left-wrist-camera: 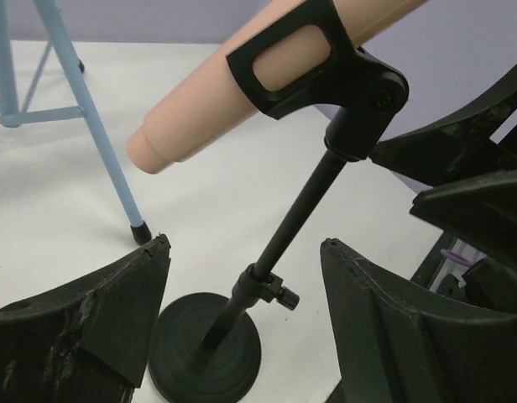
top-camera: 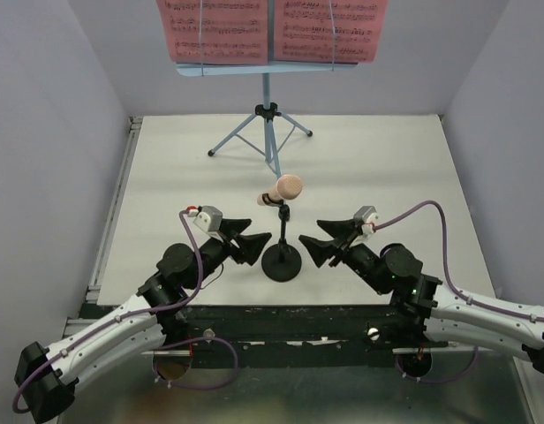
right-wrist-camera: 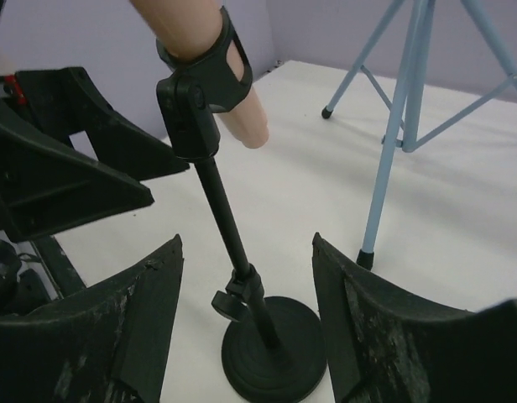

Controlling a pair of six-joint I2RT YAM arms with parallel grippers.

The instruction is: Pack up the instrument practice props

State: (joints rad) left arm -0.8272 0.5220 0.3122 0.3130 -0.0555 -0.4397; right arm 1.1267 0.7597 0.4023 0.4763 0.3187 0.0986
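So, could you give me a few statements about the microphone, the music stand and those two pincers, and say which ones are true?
1. The toy microphone is clipped into the short black mic stand. True.
2. The left pincer is clamped on the mic stand's pole. False: it is open and grips nothing.
3. Two pink pages rest on the blue music stand. True.
4. The music stand has been folded and laid down. False: it stands upright on its tripod legs.
5. The right pincer holds the microphone. False: it is open, beside the mic stand.
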